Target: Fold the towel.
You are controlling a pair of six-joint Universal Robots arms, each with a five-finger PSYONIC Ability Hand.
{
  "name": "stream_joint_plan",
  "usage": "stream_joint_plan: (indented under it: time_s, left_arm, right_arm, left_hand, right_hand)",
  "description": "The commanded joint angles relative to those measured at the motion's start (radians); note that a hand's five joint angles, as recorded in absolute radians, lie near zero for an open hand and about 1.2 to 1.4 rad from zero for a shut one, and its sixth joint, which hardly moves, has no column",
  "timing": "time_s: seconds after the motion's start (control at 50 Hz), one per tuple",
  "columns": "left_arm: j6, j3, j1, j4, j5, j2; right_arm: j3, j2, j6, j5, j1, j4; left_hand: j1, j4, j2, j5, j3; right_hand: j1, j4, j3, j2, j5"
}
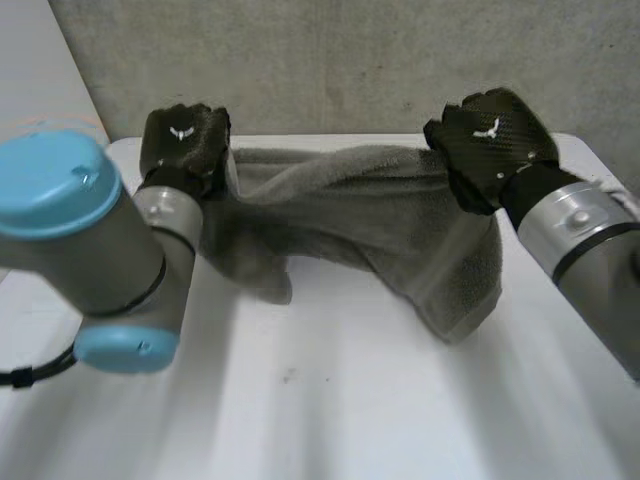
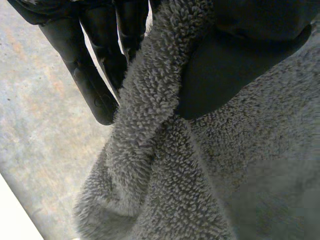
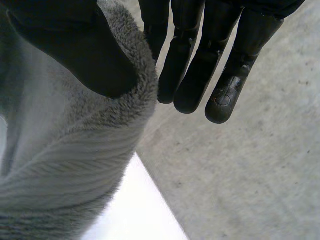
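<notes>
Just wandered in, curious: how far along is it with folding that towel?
Early on. Done: the left hand and right hand each pinch one end of the towel. In hand: it is held up, sagging bunched between them, its lower part hanging above the table. Left: no flat fold shows yet.

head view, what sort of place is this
Likely a robot lab or test bench: plain white table, bare concrete wall, and the left hand and right hand holding a grey towel.

No readable text; white emblem (image 1: 181,131) on left hand (image 1: 190,155), same on right hand (image 1: 495,160)
</notes>
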Motion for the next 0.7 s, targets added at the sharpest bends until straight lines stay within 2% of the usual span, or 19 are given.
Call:
stream_joint_plan:
  time_s: [0.02, 0.18, 0.2, 0.22, 0.24, 0.26, 0.28, 0.3, 0.32, 0.34, 0.38, 0.4, 0.46, 0.52, 0.56, 0.58, 0.62, 0.64, 0.7]
  left_arm:
    - [0.012, -0.252, -0.111, -0.032, 0.008, 0.112]
    - [0.001, -0.327, -0.153, -0.311, -0.023, 0.106]
    - [-0.001, -0.325, -0.154, -0.375, -0.034, 0.100]
    - [-0.002, -0.322, -0.156, -0.426, -0.040, 0.089]
    - [-0.002, -0.322, -0.156, -0.426, -0.040, 0.089]
    - [-0.002, -0.319, -0.156, -0.467, -0.037, 0.077]
    - [-0.002, -0.319, -0.156, -0.468, -0.037, 0.076]
    - [-0.002, -0.312, -0.154, -0.486, -0.034, 0.069]
    - [-0.002, -0.296, -0.154, -0.488, -0.032, 0.067]
    - [-0.002, -0.296, -0.154, -0.488, -0.032, 0.067]
    - [0.004, -0.267, -0.156, -0.488, -0.029, 0.079]
    - [0.004, -0.267, -0.156, -0.488, -0.029, 0.080]
    - [0.012, -0.232, -0.157, -0.483, -0.023, 0.084]
    - [0.016, -0.195, -0.156, -0.472, 0.021, 0.101]
    - [0.042, -0.164, -0.140, -0.468, 0.119, 0.106]
    - [0.042, -0.164, -0.140, -0.468, 0.120, 0.106]
    - [0.103, -0.157, -0.087, -0.465, 0.229, 0.103]
    - [0.104, -0.157, -0.087, -0.465, 0.230, 0.103]
    - [0.191, -0.157, -0.024, -0.449, 0.335, 0.083]
  right_arm:
    - [0.000, 0.123, -0.030, 0.002, 0.007, 0.062]
    - [-0.023, 0.192, -0.291, 0.005, 0.005, 0.399]
    - [-0.023, 0.198, -0.363, 0.008, 0.002, 0.475]
    - [-0.023, 0.198, -0.407, -0.003, -0.007, 0.544]
    - [-0.023, 0.198, -0.407, -0.003, -0.007, 0.545]
    - [-0.021, 0.198, -0.430, -0.009, -0.007, 0.592]
    - [-0.024, 0.198, -0.429, -0.008, -0.007, 0.608]
    - [-0.024, 0.198, -0.429, -0.008, -0.007, 0.608]
    - [-0.026, 0.197, -0.426, -0.008, -0.008, 0.605]
    - [-0.026, 0.197, -0.426, -0.008, -0.008, 0.605]
    - [-0.041, 0.195, -0.401, -0.008, -0.011, 0.570]
    - [-0.055, 0.195, -0.372, -0.006, -0.011, 0.544]
    - [-0.081, 0.191, -0.280, -0.009, -0.031, 0.493]
    - [-0.089, 0.180, -0.232, -0.011, -0.053, 0.467]
    - [-0.092, 0.157, -0.160, -0.020, -0.079, 0.424]
    - [-0.092, 0.157, -0.160, -0.020, -0.079, 0.424]
    - [-0.083, 0.149, -0.130, -0.061, -0.096, 0.399]
    - [-0.083, 0.149, -0.129, -0.061, -0.096, 0.399]
    - [-0.070, 0.149, -0.134, -0.124, -0.111, 0.402]
  left_hand:
    - [0.258, 0.180, 0.183, 0.204, 0.186]
    - [0.258, 0.180, 0.183, 0.204, 0.186]
    - [0.139, 0.061, 0.064, 0.085, 0.067]
    - [-0.202, -0.280, -0.277, -0.256, -0.274]
    - [-0.206, -0.284, -0.281, -0.260, -0.277]
    - [-0.456, -0.534, -0.531, -0.510, -0.527]
    - [-0.458, -0.536, -0.533, -0.512, -0.530]
    - [-0.563, -0.641, -0.638, -0.617, -0.635]
    - [-0.663, -0.741, -0.738, -0.717, -0.734]
    - [-0.664, -0.742, -0.739, -0.718, -0.735]
    - [-0.915, -0.993, -0.990, -0.969, -0.987]
    - [-0.916, -0.994, -0.991, -0.970, -0.988]
    - [-0.919, -0.997, -0.994, -0.973, -0.991]
    - [-0.896, -0.974, -0.971, -0.950, -0.967]
    - [-0.884, -0.962, -0.959, -0.938, -0.956]
    - [-0.884, -0.962, -0.959, -0.938, -0.956]
    - [-0.884, -0.962, -0.959, -0.938, -0.956]
    - [-0.884, -0.962, -0.959, -0.938, -0.956]
    - [-0.861, -0.939, -0.936, -0.915, -0.932]
  right_hand:
    - [0.456, 0.204, 0.212, 0.223, 0.242]
    - [0.456, 0.204, 0.212, 0.223, 0.242]
    - [0.456, 0.204, 0.212, 0.223, 0.242]
    - [0.456, 0.204, 0.212, 0.223, 0.242]
    - [0.456, 0.204, 0.212, 0.223, 0.242]
    - [0.456, 0.204, 0.212, 0.223, 0.242]
    - [0.120, -0.132, -0.124, -0.113, -0.094]
    - [0.117, -0.136, -0.128, -0.116, -0.097]
    - [-0.130, -0.383, -0.375, -0.363, -0.345]
    - [-0.133, -0.385, -0.377, -0.366, -0.347]
    - [-0.492, -0.745, -0.736, -0.725, -0.706]
    - [-0.639, -0.892, -0.884, -0.872, -0.853]
    - [-0.765, -1.018, -1.010, -0.998, -0.980]
    - [-0.765, -1.018, -1.010, -0.998, -0.980]
    - [-0.765, -1.018, -1.010, -0.998, -0.980]
    - [-0.765, -1.018, -1.010, -0.998, -0.980]
    - [-0.765, -1.018, -1.010, -0.998, -0.980]
    - [-0.765, -1.018, -1.010, -0.998, -0.980]
    - [-0.765, -1.018, -1.010, -0.998, -0.980]
